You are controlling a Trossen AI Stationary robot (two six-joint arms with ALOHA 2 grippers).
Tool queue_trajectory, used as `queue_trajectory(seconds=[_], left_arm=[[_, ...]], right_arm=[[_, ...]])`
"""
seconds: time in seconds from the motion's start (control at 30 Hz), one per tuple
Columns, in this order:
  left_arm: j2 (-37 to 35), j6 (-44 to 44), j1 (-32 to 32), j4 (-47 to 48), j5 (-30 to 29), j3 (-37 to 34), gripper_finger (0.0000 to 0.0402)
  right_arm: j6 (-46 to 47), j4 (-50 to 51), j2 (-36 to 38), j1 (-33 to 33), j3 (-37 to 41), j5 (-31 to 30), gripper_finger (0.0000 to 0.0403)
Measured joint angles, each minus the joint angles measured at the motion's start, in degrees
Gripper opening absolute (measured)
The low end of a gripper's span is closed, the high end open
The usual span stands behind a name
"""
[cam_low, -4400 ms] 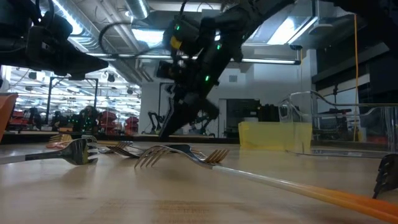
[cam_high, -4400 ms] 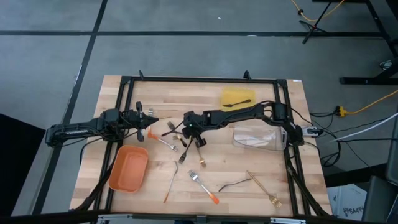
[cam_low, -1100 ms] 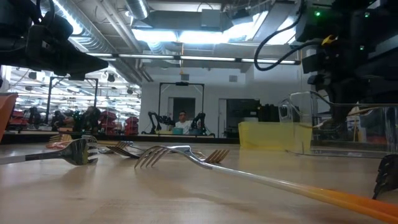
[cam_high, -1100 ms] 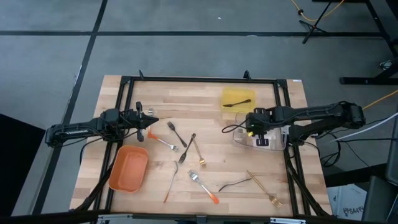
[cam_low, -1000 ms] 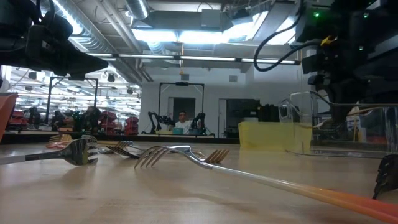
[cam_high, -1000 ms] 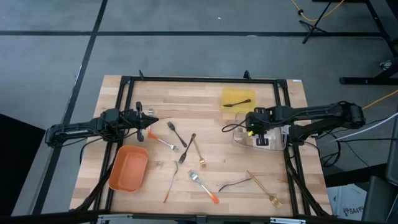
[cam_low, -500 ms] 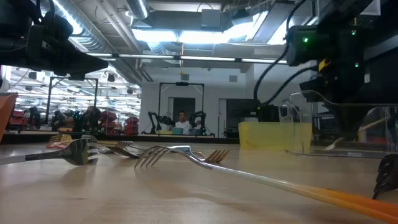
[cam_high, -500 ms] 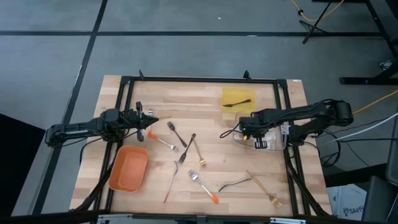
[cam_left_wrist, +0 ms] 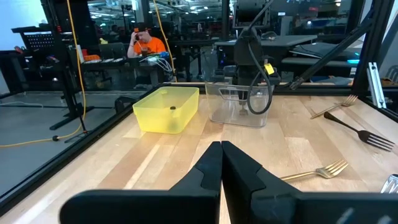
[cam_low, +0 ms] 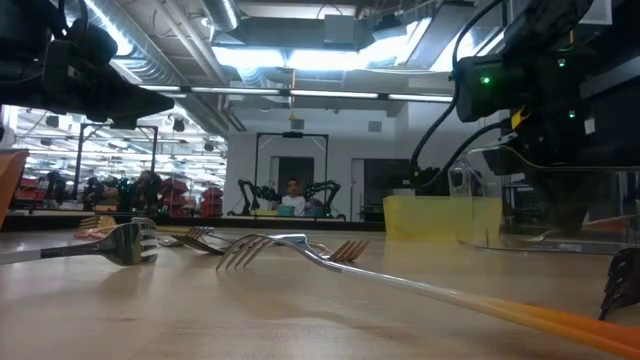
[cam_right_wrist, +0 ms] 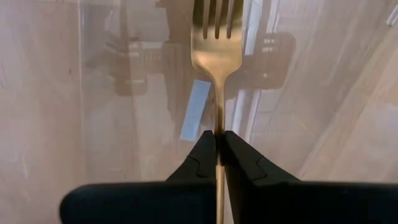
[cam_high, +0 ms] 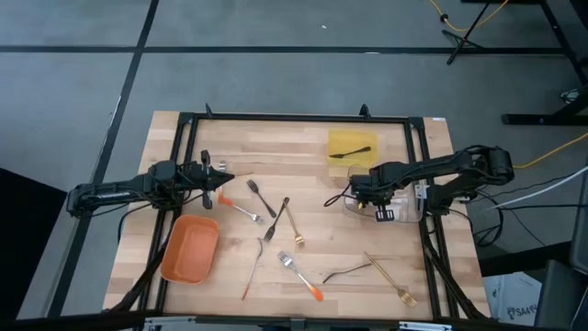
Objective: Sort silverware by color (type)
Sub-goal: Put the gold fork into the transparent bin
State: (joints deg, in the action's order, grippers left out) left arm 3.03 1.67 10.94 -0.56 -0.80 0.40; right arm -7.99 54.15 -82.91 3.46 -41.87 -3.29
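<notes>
My right gripper [cam_high: 360, 193] is down in the left end of the clear tray [cam_high: 397, 210], shut on a gold fork [cam_right_wrist: 217, 56]. The fork's tines point away from the wrist. My left gripper [cam_high: 223, 177] waits shut near the table's left side and touches nothing; its fingers meet in the left wrist view [cam_left_wrist: 221, 149]. A black fork [cam_high: 354, 152] lies in the yellow tray [cam_high: 338, 140]. Several more forks lie flat on the wood: a black one [cam_high: 260, 196], a gold one [cam_high: 292, 221], and silver ones with orange handles [cam_high: 301, 276]. My right gripper pinches the gold fork by its handle just behind the head [cam_right_wrist: 217, 121], between the two fingertips [cam_right_wrist: 202, 146]. The fork lies across the fingers, its head sticking out on one side and the handle on the other. It is held low, inside the clear tray.
The orange tray [cam_high: 190, 248] sits near the front left. A black utensil [cam_high: 344, 271] and a gold one [cam_high: 390, 279] lie near the front right. A dark frame [cam_high: 294, 118] borders the table. Bare wood shows between the yellow tray and the left gripper.
My right gripper has moved far toward the table's right edge, from the middle of the table to the clear tray, and still shut on the gold fork. Its arm has drawn in behind it. The left arm and the forks on the table have kept still.
</notes>
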Motion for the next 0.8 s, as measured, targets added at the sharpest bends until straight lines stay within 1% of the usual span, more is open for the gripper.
queue_trajectory(seconds=[0.53, 0.63, 0.8], left_arm=[[0.01, 0.00, 0.01, 0.00, 0.00, 0.00, 0.0000], [0.00, 0.00, 0.00, 0.00, 0.00, 0.01, 0.0000], [0.00, 0.00, 0.00, 0.00, 0.00, 0.00, 0.0000]], right_arm=[[-0.43, -0.02, -0.09, 0.00, 0.09, 0.85, 0.0005], [-0.44, 0.00, -0.09, 0.00, 0.09, 0.91, 0.0024], [-0.48, 0.07, -0.11, 0.00, 0.11, 0.96, 0.0077]])
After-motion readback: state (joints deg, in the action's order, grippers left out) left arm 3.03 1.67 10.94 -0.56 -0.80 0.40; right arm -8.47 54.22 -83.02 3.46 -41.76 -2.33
